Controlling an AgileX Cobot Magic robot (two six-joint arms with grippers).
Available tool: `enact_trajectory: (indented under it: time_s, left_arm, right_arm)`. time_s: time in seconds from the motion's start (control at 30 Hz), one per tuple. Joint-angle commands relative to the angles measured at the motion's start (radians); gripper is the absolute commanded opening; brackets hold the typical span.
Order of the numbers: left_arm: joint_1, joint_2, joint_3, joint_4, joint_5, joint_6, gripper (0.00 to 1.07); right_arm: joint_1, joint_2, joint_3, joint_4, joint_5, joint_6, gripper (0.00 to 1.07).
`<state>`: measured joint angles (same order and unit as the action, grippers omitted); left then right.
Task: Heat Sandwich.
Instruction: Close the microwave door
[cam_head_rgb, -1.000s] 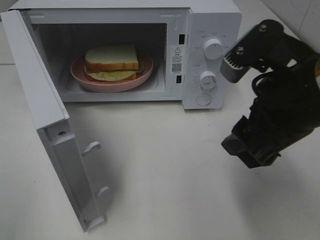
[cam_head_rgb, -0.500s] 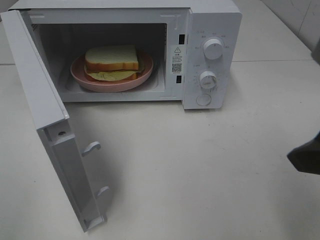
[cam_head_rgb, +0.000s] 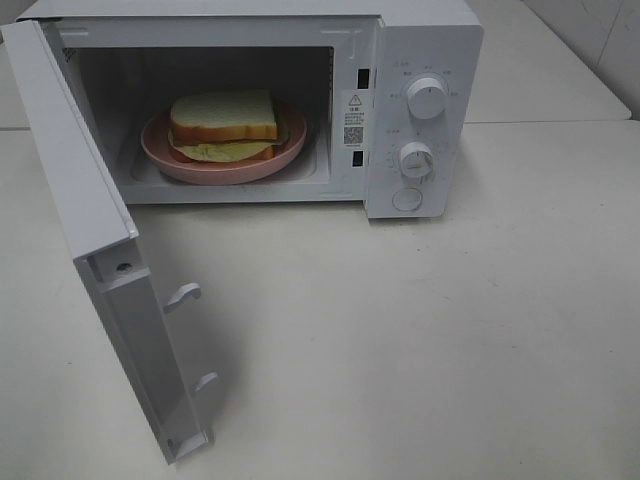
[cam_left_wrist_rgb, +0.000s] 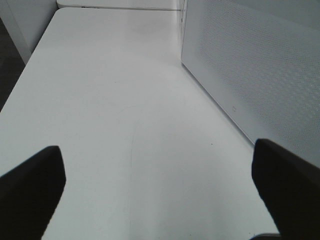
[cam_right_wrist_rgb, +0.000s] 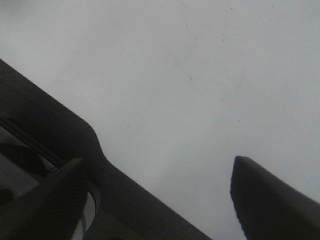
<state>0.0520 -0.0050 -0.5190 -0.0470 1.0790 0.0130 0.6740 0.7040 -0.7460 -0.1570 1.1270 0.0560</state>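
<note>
One sandwich (cam_head_rgb: 222, 120) lies on the pink plate (cam_head_rgb: 160, 155) inside the open microwave (cam_head_rgb: 425, 40), on the far left side. It looks soft, light and easy to crush, so I would take the stiff plate rim, not the bread. The left gripper (cam_left_wrist_rgb: 160, 170) and right gripper (cam_right_wrist_rgb: 162, 167) both stand wide apart, holding nothing.

Matte black, blunt-tipped claw fingers (cam_left_wrist_rgb: 30, 185)

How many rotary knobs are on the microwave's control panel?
2, both on the control panel: the upper knob near its top, the lower knob directly beneath. The flat round button under them is not a knob. None seem hidden.
</note>
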Motion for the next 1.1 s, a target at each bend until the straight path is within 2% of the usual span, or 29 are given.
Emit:
enact_trajectory:
  time_s: [0.03, 0.2, 0.27, 0.37, 0.5, 0.67, 0.8, 1.1]
  left_arm:
    - [-0.005, -0.016, 0.002, -0.005, -0.009, -0.002, 0.96]
    - [-0.005, -0.016, 0.002, -0.005, -0.009, -0.002, 0.96]
    - [-0.005, -0.016, 0.002, -0.005, -0.009, -0.002, 0.96]
    - [-0.005, -0.016, 0.002, -0.005, -0.009, -0.002, 0.96]
    - [-0.005, -0.016, 0.002, -0.005, -0.009, -0.002, 0.96]
    - [-0.005, -0.016, 0.002, -0.005, -0.009, -0.002, 0.96]
    - [-0.005, -0.016, 0.002, -0.005, -0.009, -0.002, 0.96]
    - [-0.005, -0.016, 0.002, -0.005, -0.009, -0.002, 0.96]
  right_arm:
    - [0.0, -0.027, 0.005, -0.001, 0.007, 0.007, 0.76]
    - [-0.046, -0.063, 0.005, 0.003, 0.0, 0.036, 0.76]
    - [-0.13, -0.09, 0.015, 0.007, -0.005, 0.036, 0.76]
    - [-0.181, -0.115, 0.037, 0.006, -0.016, 0.036, 0.76]
    - [-0.316, -0.23, 0.143, 0.013, -0.057, 0.035, 0.76]
    - [-0.383, -0.307, 0.196, 0.018, -0.069, 0.035, 0.76]
    - [-0.5, -0.476, 0.241, 0.045, -0.118, 0.036, 0.76]
    - [-0.606, -0.679, 0.249, 0.077, -0.13, 0.006, 0.76]
